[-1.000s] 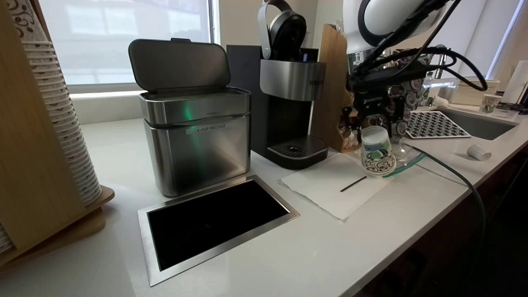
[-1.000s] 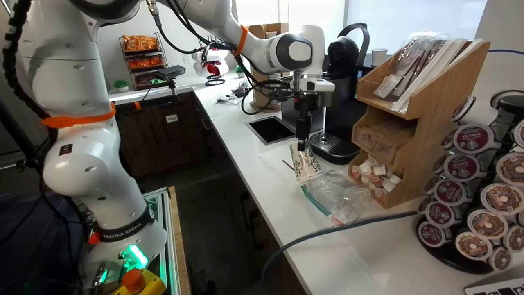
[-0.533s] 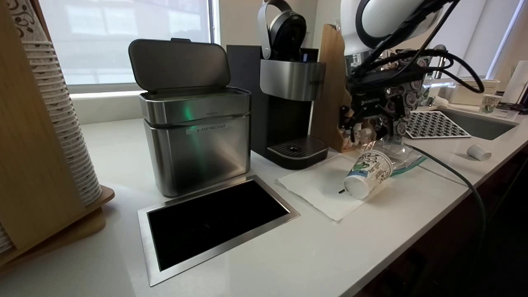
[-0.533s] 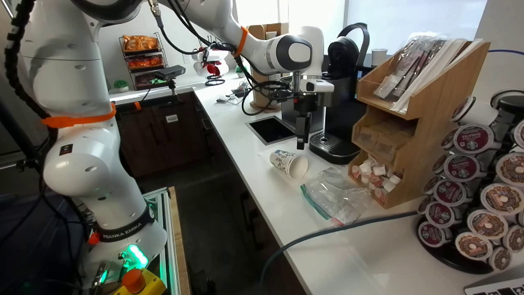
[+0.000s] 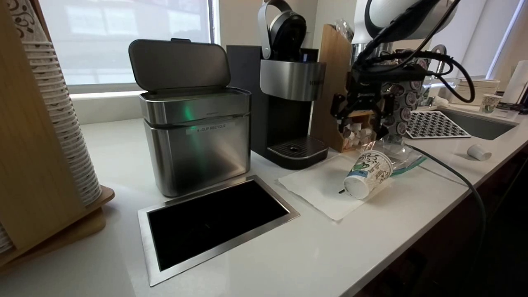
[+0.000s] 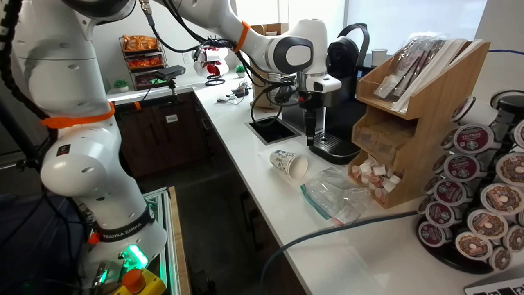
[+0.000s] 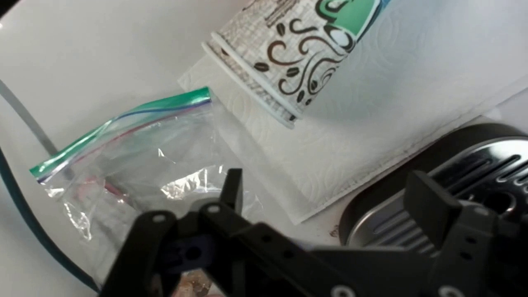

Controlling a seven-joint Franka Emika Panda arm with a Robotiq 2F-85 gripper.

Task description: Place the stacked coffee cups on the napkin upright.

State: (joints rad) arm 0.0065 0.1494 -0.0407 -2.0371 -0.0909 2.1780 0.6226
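The stacked coffee cups [image 7: 295, 57], white with green and brown print, lie nested on their side upon the napkin [image 7: 359, 119], a flat, white, embossed sheet.

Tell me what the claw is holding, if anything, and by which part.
Nothing is held: the gripper stands open, and the stacked coffee cups lie on their side on the napkin.

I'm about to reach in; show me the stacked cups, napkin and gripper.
Stacked cups [image 7: 286, 60]: wrist view, printed side wall.
Napkin [image 5: 315, 185]: in an exterior view, bare surface.
Gripper [image 7: 332, 198]: wrist view, midway between open fingertips.
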